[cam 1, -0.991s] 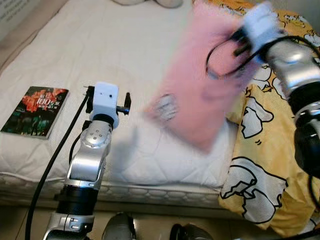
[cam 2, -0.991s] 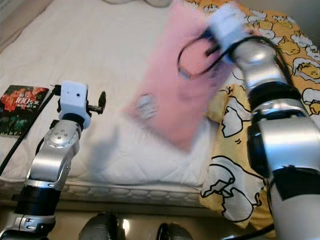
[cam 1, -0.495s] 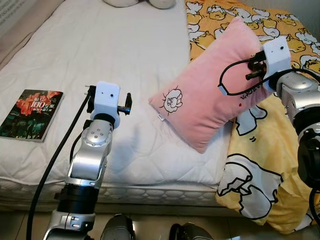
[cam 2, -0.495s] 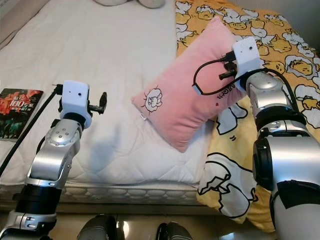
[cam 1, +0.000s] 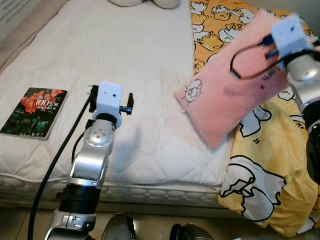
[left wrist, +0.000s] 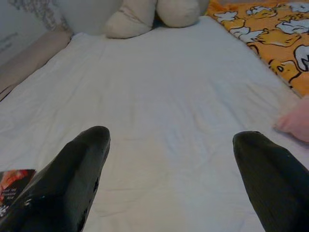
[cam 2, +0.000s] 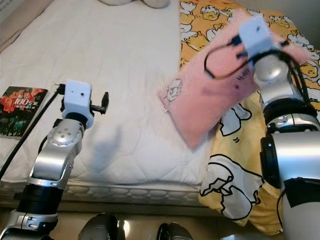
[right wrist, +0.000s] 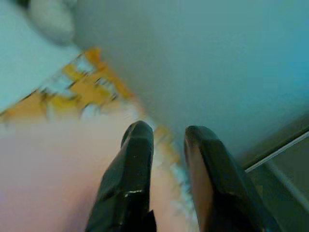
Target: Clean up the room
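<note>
While the right gripper holds the pink pillow aloft by one end, its black fingers pinched narrowly on the plush edge, the cushion hangs blurred over the seam where the white mattress meets the yellow duck-print blanket. Its long axis runs diagonally, from the gripped upper corner on the robot's right down to the free corner dangling over the mattress. The sheep emblem faces the camera. The left gripper hovers over bare sheet well to the left, fingers spread wide and holding nothing; a book lies near the mattress's left edge, apart from both arms. Cream plush toys sit at the head of the bed, where the pillow would likely belong, so the right arm is the one placed to carry it there.
</note>
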